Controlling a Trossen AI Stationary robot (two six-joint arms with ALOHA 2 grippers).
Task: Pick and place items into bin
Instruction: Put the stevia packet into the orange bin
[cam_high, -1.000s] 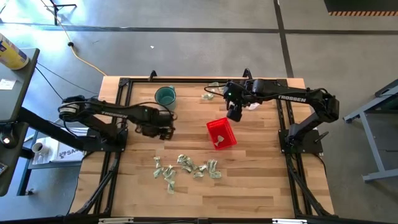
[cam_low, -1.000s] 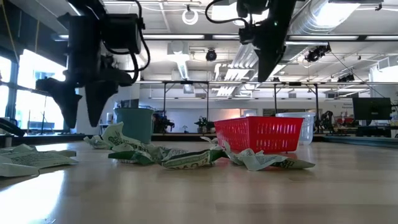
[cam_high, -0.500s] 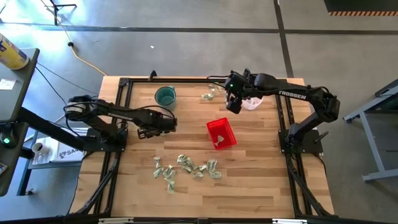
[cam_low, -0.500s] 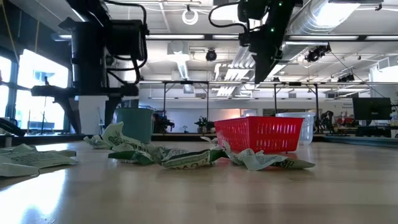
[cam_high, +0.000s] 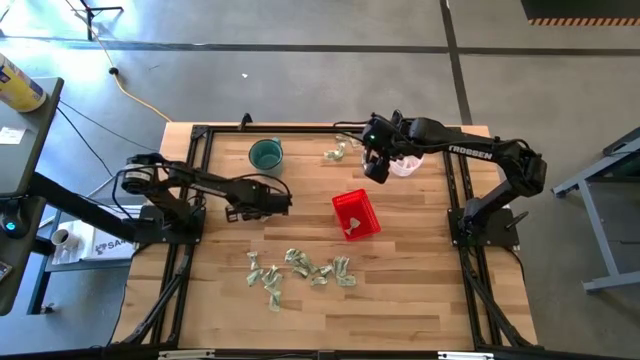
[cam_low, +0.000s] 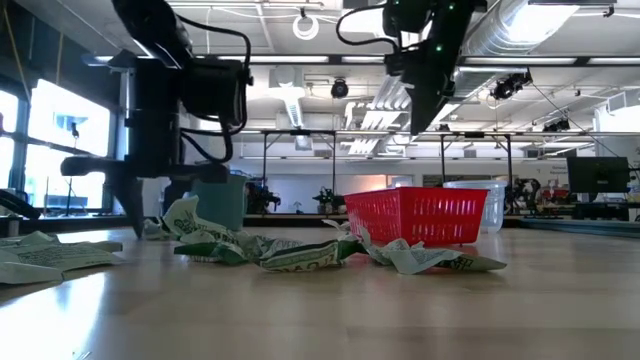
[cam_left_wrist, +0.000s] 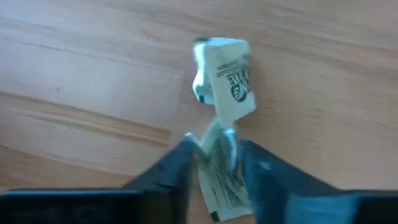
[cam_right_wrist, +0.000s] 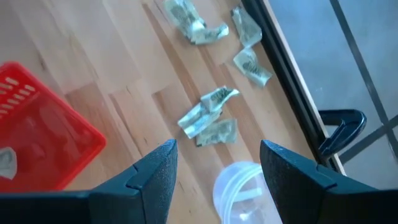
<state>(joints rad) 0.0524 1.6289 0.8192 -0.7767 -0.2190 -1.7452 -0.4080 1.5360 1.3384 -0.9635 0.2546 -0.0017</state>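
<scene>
1. Left of centre on the worktop (cam_high: 420, 310), the left gripper (cam_high: 287, 203) sits between the green cup (cam_high: 266, 154) and the bin (cam_high: 356, 214).
2. Its wrist view shows the fingers (cam_left_wrist: 169, 174) closing on a wrapper (cam_left_wrist: 221, 163), which lies between the still-open tips with its upper half sticking out above them. A second ago they were spread wide and pointed down; since then the arm has come down toward the worktop and the gap has narrowed round the paper.
3. Judgement: the pick looks nearly made. The hold would be on the lower end of a thin, crumpled strip, so it may slip or fold on the carry.
4. Right gripper (cam_high: 377, 170) hangs over the far side, just left of the clear cup (cam_high: 403, 165). Fingers (cam_right_wrist: 153, 174) spread, nothing between them. It shifted slightly toward the far edge a second ago and has held there for the last half second.
5. Bin lies right of centre, one whitish piece (cam_high: 351, 233) visible inside.
6. Main heap of wrappers (cam_high: 300, 270) lies on the near side, well apart from both grippers. A few more (cam_right_wrist: 208, 115) lie at the far edge beside the clear cup.
7. Task is early: most pieces remain outside the bin.
</scene>
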